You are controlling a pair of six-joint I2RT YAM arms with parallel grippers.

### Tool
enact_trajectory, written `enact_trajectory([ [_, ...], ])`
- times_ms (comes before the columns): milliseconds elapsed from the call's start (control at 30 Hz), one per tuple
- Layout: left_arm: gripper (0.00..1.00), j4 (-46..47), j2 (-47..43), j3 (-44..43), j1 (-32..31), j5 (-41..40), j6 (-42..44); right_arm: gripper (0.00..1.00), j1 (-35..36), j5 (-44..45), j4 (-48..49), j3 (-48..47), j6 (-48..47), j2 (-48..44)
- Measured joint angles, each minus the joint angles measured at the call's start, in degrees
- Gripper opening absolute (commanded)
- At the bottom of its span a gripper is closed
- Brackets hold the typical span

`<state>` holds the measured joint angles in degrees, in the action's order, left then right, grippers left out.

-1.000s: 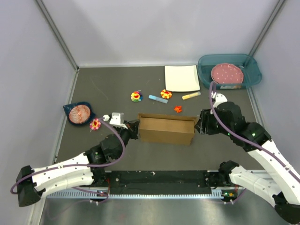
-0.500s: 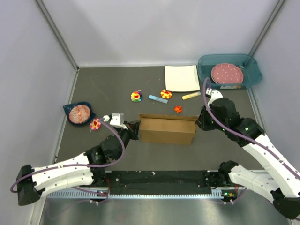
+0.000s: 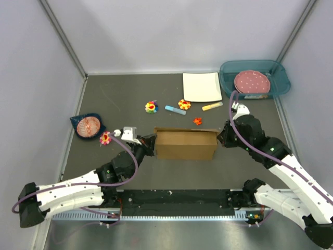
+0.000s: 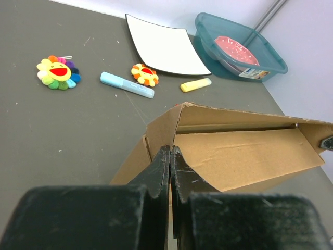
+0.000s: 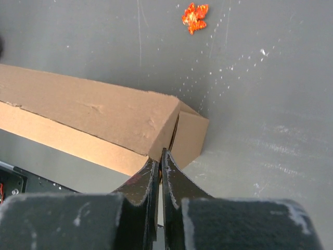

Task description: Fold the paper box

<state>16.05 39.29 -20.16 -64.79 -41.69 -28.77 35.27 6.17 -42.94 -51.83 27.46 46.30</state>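
Top view, paper box [image 3: 186,145]: it is held up mid-frame above the bench [image 3: 130,94], walls raised, with its long axis running left to right across the picture.
Top view, left hand [image 3: 151,144]: at the box's left end and touching it, fingers together.
Top view, right hand [image 3: 221,138]: at the box's right end and touching it, fingers together.
Top view, key relation: the box lies between the two hands, one at each short end, so neither arm is nearer overall.

Left wrist view, left hand [image 4: 170,156]: the fingers are pressed shut, with only a hairline between them, and the tips meet the near corner of the box.
Left wrist view, paper box [image 4: 234,156]: it stretches away toward the right of the frame, its inner wall showing. Whether a cardboard edge is pinched cannot be told.

Right wrist view, right hand [image 5: 160,156]: the fingers are closed together, tips at the seam where the long wall meets the end flap.
Right wrist view, paper box [image 5: 93,117]: it runs off toward the upper left of the frame.

Judgement, next move: each hand probably works its own end flap, pushing inward along the long axis.
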Motion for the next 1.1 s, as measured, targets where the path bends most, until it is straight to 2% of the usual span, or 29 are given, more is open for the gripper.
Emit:
enact_trajectory([
  [267, 0.01, 0.63, -0.07, 0.39, -0.31, -0.39, -0.7, 0.0, 2.64, 2.73, -0.35, 1.7, 3.26, -0.31],
  [333, 0.04, -0.57, -0.52, -0.09, -0.39, -0.37, -0.57, 0.0, 2.86, 3.04, -0.5, 1.7, 3.67, -0.28],
  [433, 0.14, -4.31, -2.25, -1.11, -0.81, 0.11, 0.42, 0.0, 2.89, 3.1, -0.66, 1.68, 4.0, -0.31],
  [467, 0.2, -5.73, -2.95, -1.4, -1.01, 0.42, 0.7, 0.0, 2.89, 3.15, -0.68, 1.68, 4.13, -0.31],
  [567, 0.29, -10.29, -4.63, -1.86, -1.57, 1.53, 1.6, 0.0, 2.89, 3.19, -0.66, 1.68, 4.28, -0.28],
  [600, 0.35, -11.87, -4.98, -1.86, -1.75, 1.86, 1.84, 0.0, 2.89, 3.19, -0.63, 1.68, 4.31, -0.28],
  [700, 0.41, -14.12, -5.42, -1.97, -1.95, 2.21, 3.63, 0.0, 2.89, 3.21, -0.7, 1.68, 4.31, -0.28],
  [1100, 0.54, -17.73, -3.67, -6.91, -2.01, 1.77, 6.71, 0.0, 2.89, 3.21, -0.85, 1.6, 4.28, -0.28],
])
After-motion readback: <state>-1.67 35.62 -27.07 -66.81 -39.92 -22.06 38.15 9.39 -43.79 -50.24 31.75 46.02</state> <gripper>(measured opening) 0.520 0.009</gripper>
